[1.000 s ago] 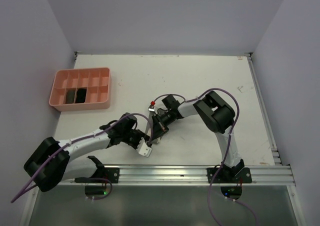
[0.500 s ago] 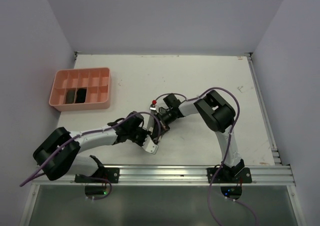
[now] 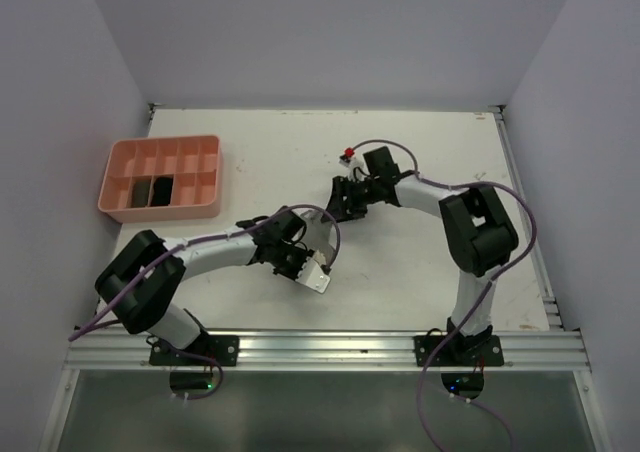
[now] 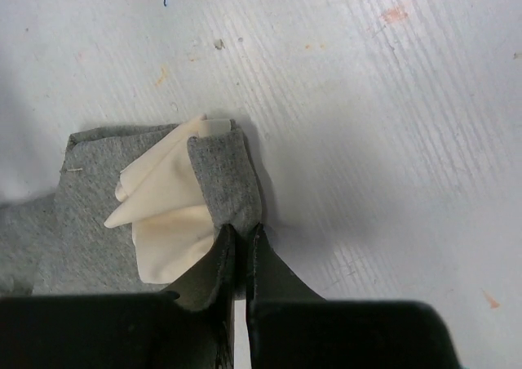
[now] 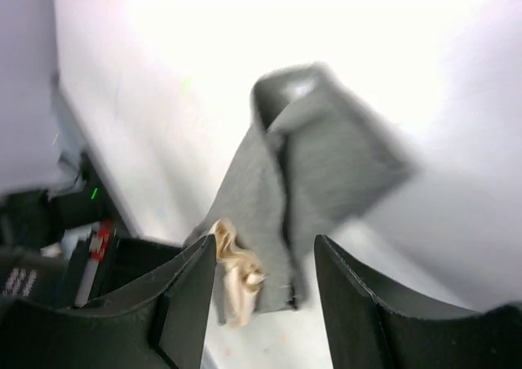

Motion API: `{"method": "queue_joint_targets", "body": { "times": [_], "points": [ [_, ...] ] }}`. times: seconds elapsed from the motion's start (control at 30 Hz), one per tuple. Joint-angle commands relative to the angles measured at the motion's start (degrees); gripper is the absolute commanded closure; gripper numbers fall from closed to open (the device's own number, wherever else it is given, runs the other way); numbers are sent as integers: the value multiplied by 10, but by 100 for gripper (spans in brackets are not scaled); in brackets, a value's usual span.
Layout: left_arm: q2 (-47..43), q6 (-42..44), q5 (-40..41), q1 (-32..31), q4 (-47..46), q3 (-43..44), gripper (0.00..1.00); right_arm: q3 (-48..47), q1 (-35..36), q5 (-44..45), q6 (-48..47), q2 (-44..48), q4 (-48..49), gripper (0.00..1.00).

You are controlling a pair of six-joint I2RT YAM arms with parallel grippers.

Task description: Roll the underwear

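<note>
In the left wrist view the grey underwear [image 4: 86, 197] lies on the white table with its cream lining [image 4: 163, 214] showing. My left gripper [image 4: 241, 232] is shut on a folded grey edge of it. From above, the underwear [image 3: 319, 275] is at the tip of my left gripper [image 3: 305, 268], near the table's front middle. My right gripper [image 3: 343, 203] stands open, farther back and to the right, not gripping the cloth. Its blurred wrist view shows the underwear [image 5: 326, 153] between the open right gripper's fingers.
A pink compartment tray [image 3: 165, 144] sits at the back left, with two black rolls [image 3: 148, 190] in its front compartments. The left arm stretches across the front of the table. Metal rails run along the near edge [image 3: 330, 347].
My right gripper has opened, let go of the cloth and drawn back to the upper right. My left gripper has shut on the underwear's edge and shifted right.
</note>
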State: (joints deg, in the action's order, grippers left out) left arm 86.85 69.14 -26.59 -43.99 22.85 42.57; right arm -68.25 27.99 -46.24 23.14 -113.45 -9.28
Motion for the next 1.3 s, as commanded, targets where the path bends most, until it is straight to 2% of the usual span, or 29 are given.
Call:
{"method": "queue_joint_targets", "body": {
  "times": [0.0,0.1,0.23,0.4,0.5,0.53,0.63,0.73,0.77,0.83,1.03,1.27],
  "points": [
    [64,-25,-27,-3,146,-2,100,-15,-34,162,-30,94,-7,44],
    [110,-40,-62,13,192,49,100,18,-40,220,-56,178,-7,44],
    [215,-42,-101,43,292,165,100,51,-39,247,-106,270,-53,45],
    [331,-16,-139,91,428,304,100,127,-31,256,-146,432,-81,50],
    [410,15,-148,114,503,400,100,132,-1,256,-176,484,-115,56],
    [439,18,-151,122,516,415,100,131,32,267,-196,490,-132,57],
    [469,18,-147,129,526,442,100,125,110,294,-227,488,-153,59],
    [490,16,-142,130,526,452,100,128,175,323,-273,466,-152,54],
    [494,15,-142,130,526,454,100,126,191,332,-285,456,-152,49],
    [498,16,-147,130,526,452,100,116,231,355,-324,418,-154,48],
    [504,8,-167,131,512,450,98,98,288,378,-411,307,-114,39],
    [502,11,-172,131,503,448,93,157,340,379,-422,267,0,39]
  ]
}}
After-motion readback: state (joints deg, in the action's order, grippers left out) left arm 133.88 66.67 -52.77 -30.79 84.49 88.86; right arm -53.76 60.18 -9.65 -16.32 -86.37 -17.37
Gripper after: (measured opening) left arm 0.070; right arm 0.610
